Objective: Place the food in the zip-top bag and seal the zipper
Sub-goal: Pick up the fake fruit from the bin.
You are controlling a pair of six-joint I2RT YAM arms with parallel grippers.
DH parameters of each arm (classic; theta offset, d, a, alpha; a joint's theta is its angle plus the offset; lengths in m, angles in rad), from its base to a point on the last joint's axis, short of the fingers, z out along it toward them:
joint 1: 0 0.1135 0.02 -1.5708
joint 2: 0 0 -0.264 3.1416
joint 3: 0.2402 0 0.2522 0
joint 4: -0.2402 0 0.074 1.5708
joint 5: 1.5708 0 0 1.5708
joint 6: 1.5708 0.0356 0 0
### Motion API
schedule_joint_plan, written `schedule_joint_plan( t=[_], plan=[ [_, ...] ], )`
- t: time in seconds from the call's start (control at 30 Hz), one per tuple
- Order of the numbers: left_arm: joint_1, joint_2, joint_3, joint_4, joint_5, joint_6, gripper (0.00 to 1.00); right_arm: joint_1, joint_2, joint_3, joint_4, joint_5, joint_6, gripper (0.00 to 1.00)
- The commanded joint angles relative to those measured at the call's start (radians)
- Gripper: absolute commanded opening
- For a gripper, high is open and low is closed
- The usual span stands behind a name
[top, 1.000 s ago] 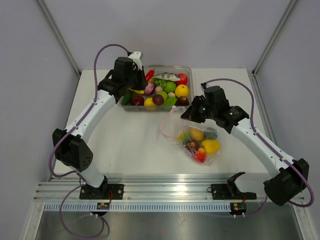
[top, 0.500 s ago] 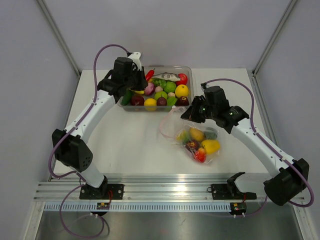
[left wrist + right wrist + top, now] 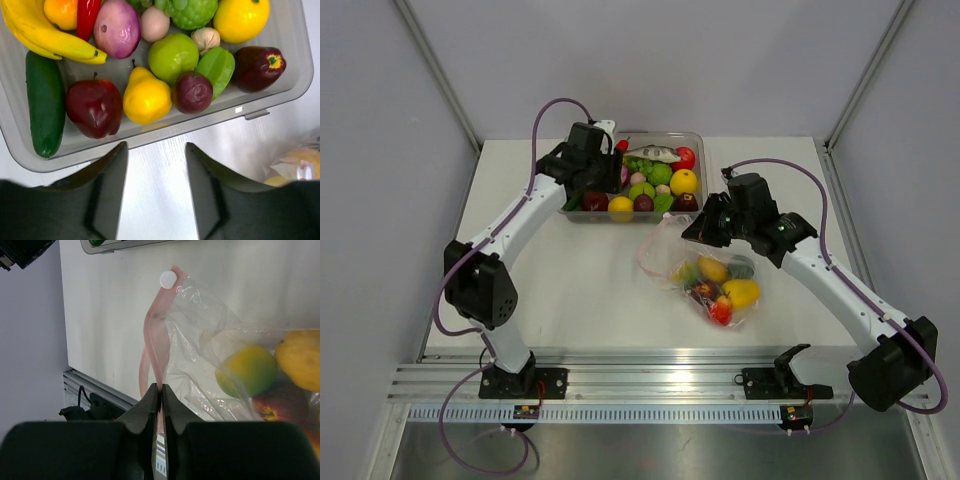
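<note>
Right end effector [image 3: 160, 388] tight on pinkish zipper [image 3: 149, 332] of zip-top bag [image 3: 200, 315].

A white table [image 3: 590, 290] stands between plain grey walls [image 3: 720, 60], evenly lit.

Pink zipper [image 3: 151, 332], clear bag [image 3: 200, 312]; yellow pear [image 3: 146, 97], dark-red apple [image 3: 94, 107]

I have the left gripper [image 3: 609, 178] over the left end of a clear rigid tub [image 3: 693, 139] of glossy toy fruit [image 3: 684, 181]; the right gripper [image 3: 693, 232] meets the crinkly clear zip-top bag [image 3: 722, 288] at its mouth.
</note>
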State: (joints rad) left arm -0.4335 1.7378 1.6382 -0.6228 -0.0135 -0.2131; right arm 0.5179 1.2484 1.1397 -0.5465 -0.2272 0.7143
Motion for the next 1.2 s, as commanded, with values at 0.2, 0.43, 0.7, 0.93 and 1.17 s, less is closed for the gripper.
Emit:
schedule_joint_plan(
  t=[0.2,0.43,0.7,0.93,1.17],
  plan=[
    [0.006,0.089,0.179,-0.074,-0.078,-0.028,0.73,0.001,-0.015,0.017,0.002,0.020,-0.021,0.13],
    [0.093,0.233,0.325,-0.117,-0.082,-0.083,0.72,0.001,-0.018,0.018,0.000,0.019,-0.029,0.13],
    [0.176,0.402,0.440,-0.049,-0.049,-0.175,0.65,0.001,-0.006,0.017,0.003,0.014,-0.035,0.13],
    [0.190,0.575,0.621,-0.060,-0.051,-0.269,0.82,-0.001,0.013,0.011,0.003,0.008,-0.038,0.13],
    [0.190,0.625,0.600,-0.052,-0.138,-0.365,0.72,0.001,0.026,0.000,0.006,0.008,-0.039,0.13]
  ],
)
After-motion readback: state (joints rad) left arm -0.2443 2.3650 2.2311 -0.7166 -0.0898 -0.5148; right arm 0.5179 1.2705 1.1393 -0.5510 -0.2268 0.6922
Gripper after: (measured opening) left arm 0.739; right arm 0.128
